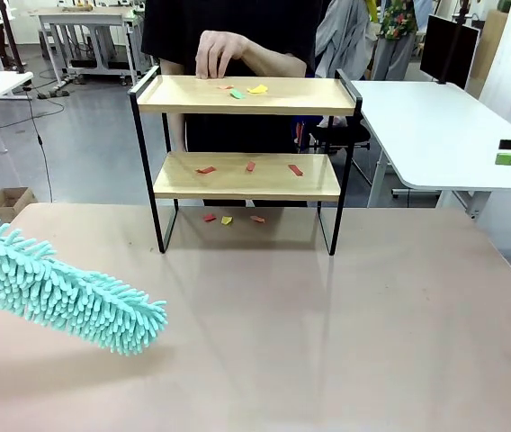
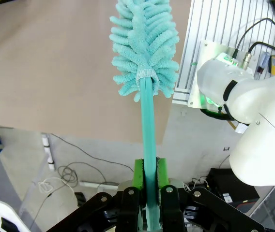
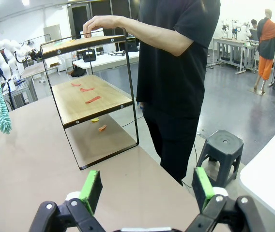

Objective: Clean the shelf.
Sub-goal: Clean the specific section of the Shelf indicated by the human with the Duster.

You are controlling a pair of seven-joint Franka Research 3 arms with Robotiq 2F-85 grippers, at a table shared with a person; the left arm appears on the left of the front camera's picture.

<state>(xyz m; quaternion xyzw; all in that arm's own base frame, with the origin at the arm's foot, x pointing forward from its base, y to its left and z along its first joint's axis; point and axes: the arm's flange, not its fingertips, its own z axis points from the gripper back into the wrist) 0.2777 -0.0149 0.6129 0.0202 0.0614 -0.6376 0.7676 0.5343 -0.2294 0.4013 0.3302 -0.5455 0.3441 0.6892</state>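
Upright paper-strewn shelf (image 1: pixel 246 175) mid-table

A big brown table (image 1: pixel 345 342) fills the front. A white table (image 1: pixel 435 135) stands near the brown table, past its far right corner. A cardboard box (image 1: pixel 8 202) sits on the floor past the brown table's far left corner. A black stool (image 3: pixel 220 145) stands on the floor just past the brown table's far edge. A black screen (image 1: pixel 449 45) stands farther back than the brown table, on the right.

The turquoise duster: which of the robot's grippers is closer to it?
Left. The left gripper is shut on the turquoise duster, clamping its handle, so they touch. The right gripper hangs open near the opposite edge of the table, well apart from the duster.
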